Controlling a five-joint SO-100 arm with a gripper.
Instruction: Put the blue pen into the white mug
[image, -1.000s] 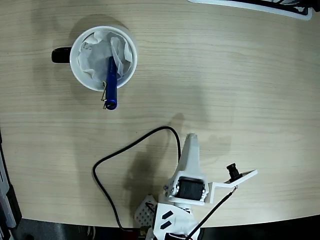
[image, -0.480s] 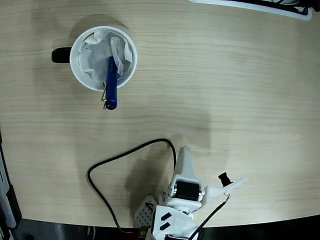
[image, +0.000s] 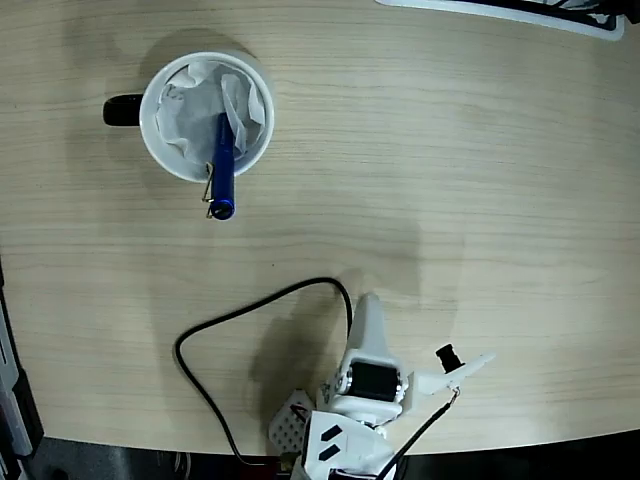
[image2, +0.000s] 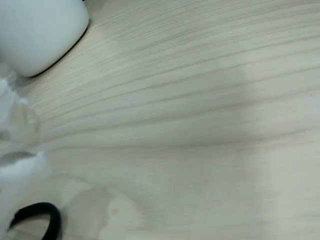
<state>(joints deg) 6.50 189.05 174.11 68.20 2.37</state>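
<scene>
- Fixed view, from above: mug (image: 207, 117) near the top left of the table (image: 480, 180), white, black handle (image: 122, 110) poking out on its left, partly hidden by the rim.
- Crumpled paper (image: 200, 105) inside, covering the mug's bottom.
- Pen (image: 223, 165) standing in the mug, one end buried against the paper, the other leaning over the lower rim and sticking out past it; silver clip visible at that outer end.
- Arm (image: 368, 385) at the bottom edge, well apart from the mug, folded low and cut off by the frame; base mostly out of sight.
- Gripper (image: 368, 310) only as one white pointed finger aimed up the picture; second finger hidden, so cannot tell whether the jaws are spread or pressed together. Nothing seen held.
- Black cable (image: 250, 310) looping left of the arm, lower end lost at the edge.
- Small camera bracket (image: 455, 365) jutting right of the arm.
- Dark-and-white object along the top right edge, cut off, unidentifiable.
- Wrist view: mostly bare wood grain; blurred white rounded shape at top left, cut off; blurred whitish patches down the left edge; black cable curve at bottom left. Mug and pen not in this view; fingers not clearly made out.
</scene>
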